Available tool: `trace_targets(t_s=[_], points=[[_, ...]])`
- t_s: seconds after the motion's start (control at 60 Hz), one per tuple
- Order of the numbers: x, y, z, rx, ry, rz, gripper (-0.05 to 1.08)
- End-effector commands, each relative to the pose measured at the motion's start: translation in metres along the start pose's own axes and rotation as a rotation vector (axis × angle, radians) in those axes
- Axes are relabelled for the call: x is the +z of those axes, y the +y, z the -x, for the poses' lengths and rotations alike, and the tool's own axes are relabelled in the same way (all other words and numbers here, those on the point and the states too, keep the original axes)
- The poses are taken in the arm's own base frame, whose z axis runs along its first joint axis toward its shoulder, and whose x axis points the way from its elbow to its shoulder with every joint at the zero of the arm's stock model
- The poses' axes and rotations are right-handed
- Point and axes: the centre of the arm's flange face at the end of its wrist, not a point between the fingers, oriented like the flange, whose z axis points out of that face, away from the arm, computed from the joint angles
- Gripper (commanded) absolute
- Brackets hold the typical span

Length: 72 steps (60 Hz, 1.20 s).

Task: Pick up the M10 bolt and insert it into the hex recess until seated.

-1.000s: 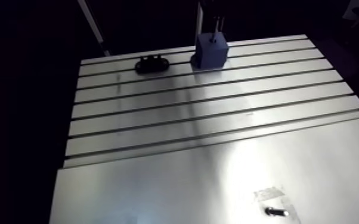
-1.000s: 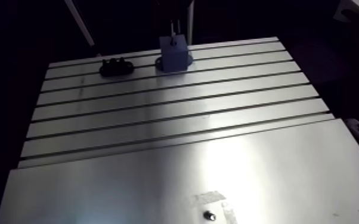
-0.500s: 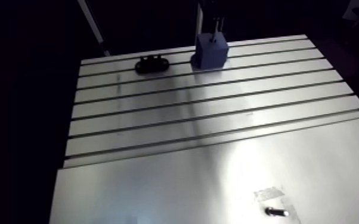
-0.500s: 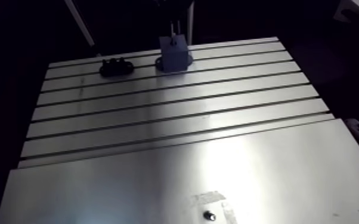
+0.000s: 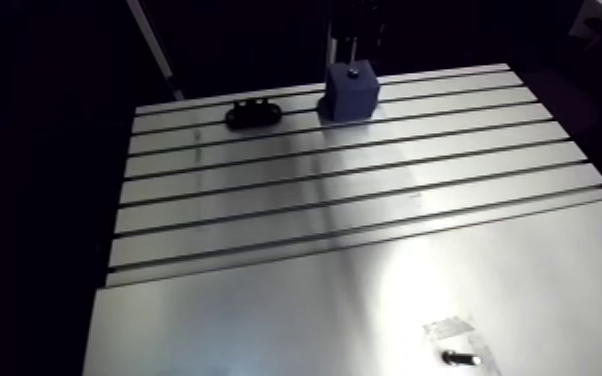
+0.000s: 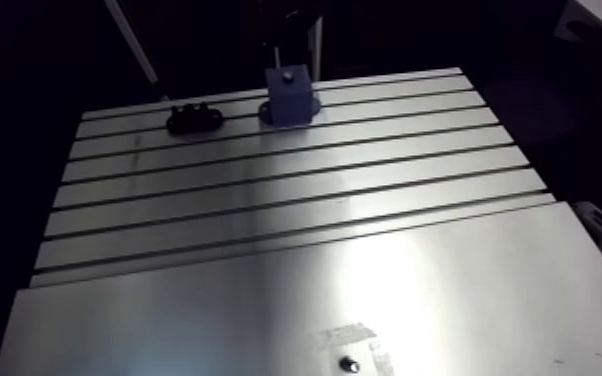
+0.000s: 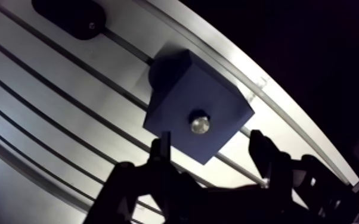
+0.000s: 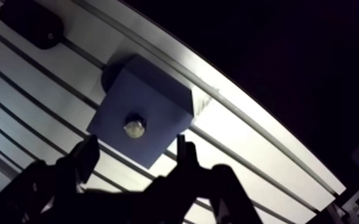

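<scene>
A blue block [image 7: 185,113] stands on the slotted table [image 5: 345,200] near its far edge. A bolt [image 7: 199,124] sits upright in the recess on the block's top, its shiny end facing up; in the arm view the bolt [image 5: 353,71] is a small dot on the block [image 5: 350,93]. My gripper [image 7: 210,143] hangs just above the block, open, its two dark fingers [image 7: 161,149] spread to either side of the bolt and touching nothing. From the arm view the gripper [image 5: 353,40] is a dark shape directly over the block.
A black oval fixture [image 5: 253,114] lies on the table beside the block, also in the wrist view as the fixture [image 7: 68,15]. On the smooth front plate a small dark bolt [image 5: 462,355] lies next to a tape patch [image 5: 452,325]. The table's far edge runs just behind the block.
The fingers, earlier down on the bolt at the block's top, have let go and lifted. The bolt stays in the block. The arm view has shifted slightly.
</scene>
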Motion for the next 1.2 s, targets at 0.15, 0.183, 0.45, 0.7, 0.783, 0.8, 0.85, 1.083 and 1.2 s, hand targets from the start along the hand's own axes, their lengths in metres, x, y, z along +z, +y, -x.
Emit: trace_targets(t_s=[0.15, 0.183, 0.45, 0.7, 0.783, 0.8, 0.85, 1.083, 1.2], points=[[-0.013, 0.003, 0.004, 0.076, 0.029, 0.015, 0.0], [-0.02, 0.002, 0.005, 0.076, 0.04, 0.019, 0.0], [-0.04, -0.005, 0.003, 0.104, 0.06, 0.042, 0.01], [-0.037, -0.004, 0.005, 0.166, 0.048, 0.043, 0.05], [-0.034, -0.004, 0.005, 0.223, 0.049, 0.039, 0.31], [-0.034, -0.004, 0.005, 0.223, 0.049, 0.039, 0.31], [-0.035, -0.005, 0.006, 0.249, 0.055, 0.032, 0.46], [-0.028, -0.007, 0.003, 0.334, 0.049, 0.021, 0.54], [-0.022, -0.008, 0.001, 0.378, 0.039, 0.018, 0.55]])
